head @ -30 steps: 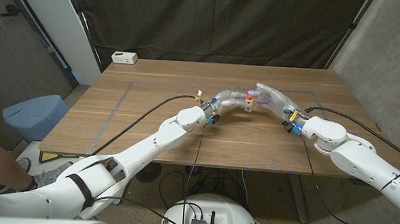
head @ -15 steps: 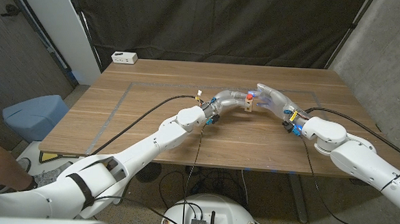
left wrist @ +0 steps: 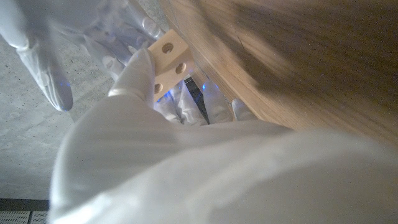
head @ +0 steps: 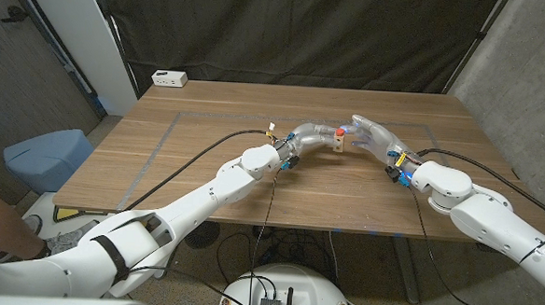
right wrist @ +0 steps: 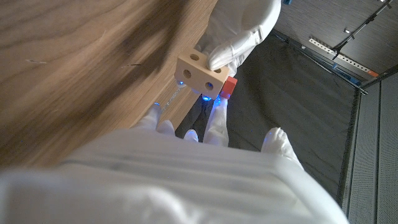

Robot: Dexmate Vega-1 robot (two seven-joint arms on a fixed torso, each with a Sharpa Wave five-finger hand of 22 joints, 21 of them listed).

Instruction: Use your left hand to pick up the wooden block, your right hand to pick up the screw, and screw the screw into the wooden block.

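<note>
Brown wood fills the middle of the head view, where the table carries two white robot arms in from the bottom corners toward the centre. Just above centre, the left hand grasps the wooden block, lifted off the table; in the left wrist view the block shows round holes in its face, with gloved fingers wrapped along its sides. Touching the block from the right of the frame, the right hand meets it, and a small red piece, apparently the head of the screw, sits at the block's top. In the right wrist view that red piece lies against the block's edge near the right hand's fingertips, but the hand is open, not pinching it, and the contact is partly hidden. The block looks light, rigid and not fragile, best clamped on its plain sides, leaving the holes free. The screw is small and likely slippery; it wants a fingertip hold at the head. Farther back, at upper left, a white box rests by the table's edge.
</note>
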